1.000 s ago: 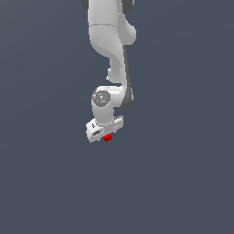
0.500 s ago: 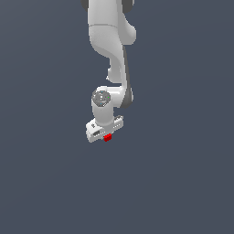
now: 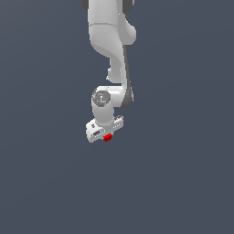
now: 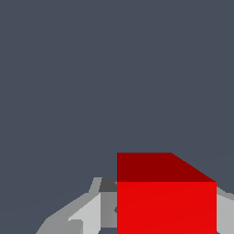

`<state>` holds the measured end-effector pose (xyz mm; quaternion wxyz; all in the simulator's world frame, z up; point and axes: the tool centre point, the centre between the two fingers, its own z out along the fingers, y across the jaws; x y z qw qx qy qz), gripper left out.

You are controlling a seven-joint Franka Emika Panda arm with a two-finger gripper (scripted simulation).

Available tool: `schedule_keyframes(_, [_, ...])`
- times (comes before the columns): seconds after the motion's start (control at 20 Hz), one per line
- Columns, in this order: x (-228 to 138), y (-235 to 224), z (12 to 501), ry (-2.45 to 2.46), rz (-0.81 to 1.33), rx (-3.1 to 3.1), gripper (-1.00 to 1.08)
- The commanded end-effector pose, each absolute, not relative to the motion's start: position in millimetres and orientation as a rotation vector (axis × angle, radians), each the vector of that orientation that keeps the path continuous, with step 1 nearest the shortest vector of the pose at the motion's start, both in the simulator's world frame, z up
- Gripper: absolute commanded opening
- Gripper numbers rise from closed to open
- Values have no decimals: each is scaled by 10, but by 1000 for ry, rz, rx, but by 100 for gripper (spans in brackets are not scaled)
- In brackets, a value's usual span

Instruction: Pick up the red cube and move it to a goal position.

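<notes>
Exterior view: a glossy white arm point(image 3: 109, 41) hangs from above, its top cut off by the frame. Its claw point(image 3: 106, 135) grips the cube point(image 3: 108, 137), a tiny matte red block partly hidden under the claw body.

Wrist view: the cube point(image 4: 166, 201), flat-faced and sharp-edged, sits clamped between grey fingers point(image 4: 87, 217), both cropped at the frame edge.

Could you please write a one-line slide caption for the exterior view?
White Panda arm holds the red cube in its gripper against a plain grey background.
</notes>
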<state>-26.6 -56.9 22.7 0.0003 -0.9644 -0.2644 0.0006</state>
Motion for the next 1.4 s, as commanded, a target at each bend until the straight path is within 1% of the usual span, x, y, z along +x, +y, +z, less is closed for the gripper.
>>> schedule_keyframes(0.0, [-225,-560,280,-831,0,-3030,-100])
schedule_keyframes(0.35, [3,-506,568,-831,0,-3029,-100])
schedule_keyframes(1.0, [674,-360,1376,-831,0,-3029,-100])
schedule_keyframes(1.35, [888,-320,1610,-831,0,-3029,-100])
